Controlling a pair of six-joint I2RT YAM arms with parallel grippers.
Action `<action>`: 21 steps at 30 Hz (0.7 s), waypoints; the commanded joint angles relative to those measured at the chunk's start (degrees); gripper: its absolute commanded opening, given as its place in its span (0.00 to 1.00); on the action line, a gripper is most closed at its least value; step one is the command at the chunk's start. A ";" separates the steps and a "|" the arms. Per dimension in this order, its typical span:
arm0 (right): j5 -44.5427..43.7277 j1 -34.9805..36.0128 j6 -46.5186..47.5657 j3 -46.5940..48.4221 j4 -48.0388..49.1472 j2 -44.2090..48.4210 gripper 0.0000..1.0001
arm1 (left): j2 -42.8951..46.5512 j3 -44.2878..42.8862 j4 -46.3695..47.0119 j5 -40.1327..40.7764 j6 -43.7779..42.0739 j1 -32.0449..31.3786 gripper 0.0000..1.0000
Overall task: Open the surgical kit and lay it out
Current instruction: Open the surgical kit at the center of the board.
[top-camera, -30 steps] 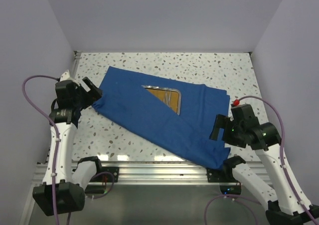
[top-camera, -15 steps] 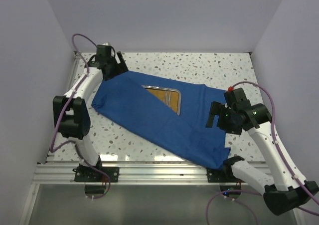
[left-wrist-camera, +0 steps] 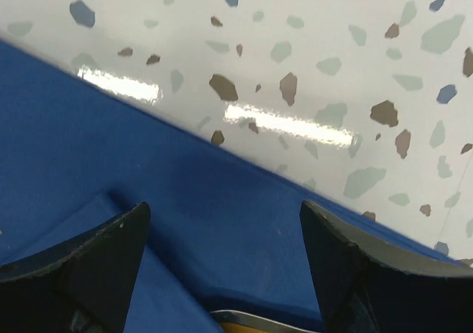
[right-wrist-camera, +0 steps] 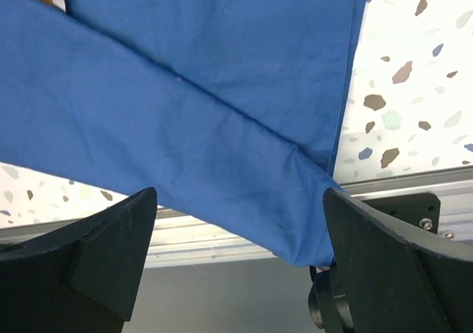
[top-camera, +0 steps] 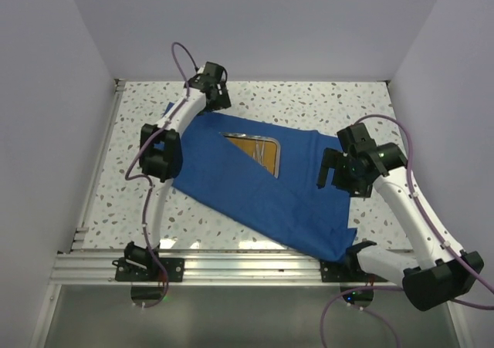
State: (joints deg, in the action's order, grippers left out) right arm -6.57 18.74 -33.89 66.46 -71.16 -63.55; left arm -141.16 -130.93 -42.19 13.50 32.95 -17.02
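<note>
Logged a large swing of the left arm since the earlier frames: from the left edge of the table, past the far-left corner, to a spot over the far hem of the blue cloth wrap, with the left gripper now hanging near the far edge, left of centre. Noted a smaller shift of the right gripper, inward and away from the near edge, now above the wrap's right side. Found no change in the wrap itself: same slanted spread from far-left toward the near-right corner, overhanging the aluminium rail there, same slit mid-table showing the steel tray with its orange-brown floor and a glimpse of silver instruments. Confirmed both claws released in the wrist views, with left fingers spread above the far hem and right fingers spread over the fold running to the near-right corner, no cloth between either pair. Judged the placement as staging on opposite flaps, so as to peel the wrap off the tray from two sides. Rated the task barely begun: tray mostly covered, nothing laid out.
</note>
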 commanded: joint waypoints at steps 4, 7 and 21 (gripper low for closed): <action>-2.93 -0.02 -1.27 2.54 1.71 -2.28 0.99 | 9.32 7.44 -5.71 12.16 6.16 -1.17 0.84; -1.87 -0.11 -1.18 0.96 3.65 -3.77 0.99 | 9.07 3.59 -10.00 16.36 4.58 -3.63 0.85; -1.87 -0.11 3.74 3.94 5.24 -9.49 0.99 | 4.23 8.94 -10.01 13.05 7.04 -4.61 0.81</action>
State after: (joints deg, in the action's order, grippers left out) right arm -7.92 18.74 -32.08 67.85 -66.72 -72.95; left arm -136.38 -122.54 -52.14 26.37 37.98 -22.04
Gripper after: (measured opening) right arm 0.986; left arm 0.812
